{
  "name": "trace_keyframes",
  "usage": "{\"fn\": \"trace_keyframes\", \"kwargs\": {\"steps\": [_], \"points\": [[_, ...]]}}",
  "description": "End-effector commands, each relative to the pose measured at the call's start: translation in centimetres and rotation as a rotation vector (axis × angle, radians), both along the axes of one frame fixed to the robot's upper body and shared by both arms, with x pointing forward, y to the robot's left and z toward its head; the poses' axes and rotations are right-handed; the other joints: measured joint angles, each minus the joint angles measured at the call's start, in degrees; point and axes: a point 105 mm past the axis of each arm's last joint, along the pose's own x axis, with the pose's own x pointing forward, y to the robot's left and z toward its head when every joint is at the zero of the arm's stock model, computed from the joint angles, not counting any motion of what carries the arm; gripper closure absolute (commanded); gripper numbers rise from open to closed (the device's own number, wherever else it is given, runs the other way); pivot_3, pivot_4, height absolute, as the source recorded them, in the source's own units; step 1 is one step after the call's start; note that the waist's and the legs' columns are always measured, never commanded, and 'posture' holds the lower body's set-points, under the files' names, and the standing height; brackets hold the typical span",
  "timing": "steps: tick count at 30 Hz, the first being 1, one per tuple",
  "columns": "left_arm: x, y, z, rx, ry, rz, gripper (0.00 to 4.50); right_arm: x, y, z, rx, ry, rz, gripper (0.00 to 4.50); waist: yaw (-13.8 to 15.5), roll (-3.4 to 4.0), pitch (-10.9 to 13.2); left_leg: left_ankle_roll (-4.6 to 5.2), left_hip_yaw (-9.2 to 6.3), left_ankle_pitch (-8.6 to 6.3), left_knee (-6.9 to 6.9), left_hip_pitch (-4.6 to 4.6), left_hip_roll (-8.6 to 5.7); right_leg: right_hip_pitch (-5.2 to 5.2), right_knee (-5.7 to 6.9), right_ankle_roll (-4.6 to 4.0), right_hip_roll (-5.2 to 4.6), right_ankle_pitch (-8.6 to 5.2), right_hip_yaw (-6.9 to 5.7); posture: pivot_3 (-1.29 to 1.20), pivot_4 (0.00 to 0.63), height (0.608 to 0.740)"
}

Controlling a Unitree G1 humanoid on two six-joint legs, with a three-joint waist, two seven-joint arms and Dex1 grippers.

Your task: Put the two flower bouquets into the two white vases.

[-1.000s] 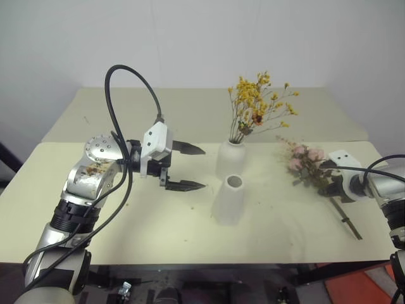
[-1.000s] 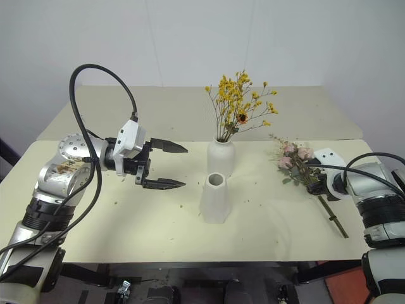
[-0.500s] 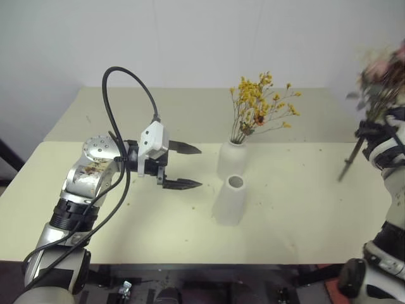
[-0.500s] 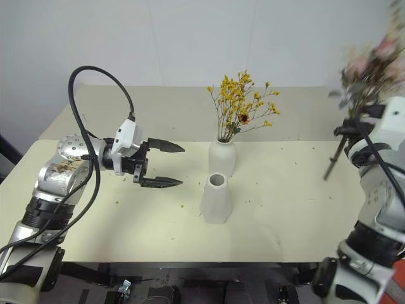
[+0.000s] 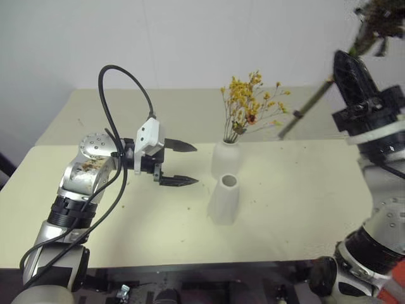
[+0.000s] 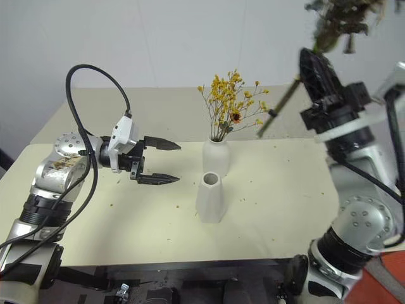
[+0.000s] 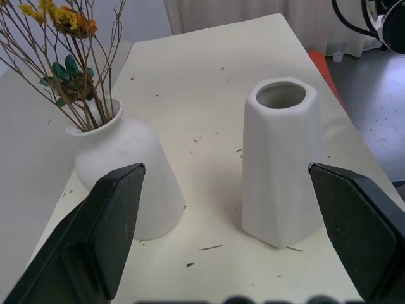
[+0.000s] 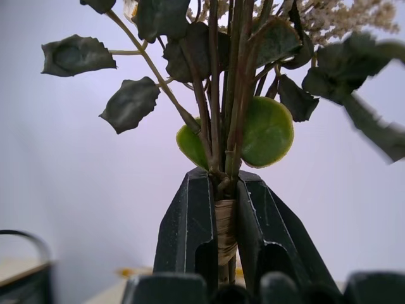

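A spray of yellow flowers (image 5: 252, 104) stands in the rounded white vase (image 5: 223, 159) at mid-table. Just in front stands the cone vase (image 5: 224, 199), upright with nothing in it. My left gripper (image 5: 196, 164) hangs open to the left of both vases, pointing at them; its wrist view frames the rounded vase (image 7: 130, 183) and the cone vase (image 7: 281, 158) between the fingers. My right gripper (image 5: 352, 68) is raised high at the right, shut on the rose bouquet (image 6: 342, 19). The wrapped stems (image 8: 223, 233) are pinched between its fingers, and the stem ends (image 5: 302, 109) slant down toward the vases.
The cream table (image 5: 297, 209) is strewn with small flower crumbs. A second table top (image 5: 120, 111) adjoins it at the back, against a white wall. A black cable (image 5: 120, 95) loops over my left arm.
My right arm has lifted the rose bouquet off the table's right side, swung it high and tipped it upright. The left gripper has stayed where it was, open.
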Motion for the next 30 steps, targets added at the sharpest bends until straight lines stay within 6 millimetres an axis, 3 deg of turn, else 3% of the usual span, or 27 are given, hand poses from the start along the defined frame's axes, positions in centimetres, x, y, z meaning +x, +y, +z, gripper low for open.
{"fn": "trace_keyframes", "kwargs": {"steps": [1,7,14,22,30], "points": [[-0.4,0.8,0.9,-0.020,-0.029,0.027,0.00,-1.1,2.3,0.9,0.015,-0.034,0.115,4.28,0.1,0.00,0.0,0.00,-0.01,0.00,0.00,-0.03,0.00,-0.01,-0.02,-0.07,0.00,0.04,-0.01,0.00,0.150,0.740],[-0.7,1.4,0.6,-0.021,-0.019,0.059,0.00,-1.6,4.5,-0.7,0.000,0.033,0.233,4.28,0.4,0.00,0.0,0.00,-0.02,0.00,0.00,-0.05,-0.02,-0.01,-0.05,-0.11,-0.03,0.07,-0.04,0.00,0.150,0.740],[-0.9,1.5,0.5,-0.021,-0.010,0.067,0.00,-2.1,5.6,-2.3,-0.056,0.085,0.268,4.28,0.4,0.00,0.0,0.00,-0.02,0.00,0.00,-0.04,-0.01,-0.01,-0.05,-0.11,-0.01,0.06,-0.03,0.00,0.150,0.740],[-0.7,1.1,0.5,-0.021,-0.008,0.052,0.00,-1.6,5.9,-4.3,-0.101,0.139,0.236,4.28,0.4,-0.01,0.0,0.00,-0.01,0.00,0.00,-0.04,0.00,-0.01,-0.05,0.27,-0.01,-0.17,-0.02,0.00,0.150,0.740],[-0.6,1.1,0.5,-0.020,-0.007,0.050,0.00,-0.8,5.6,-4.9,-0.110,0.148,0.191,4.28,0.4,-0.01,0.0,0.00,-0.01,0.00,0.00,-0.05,-0.01,-0.01,-0.07,0.29,-0.01,-0.19,-0.03,0.00,0.150,0.740]]}}
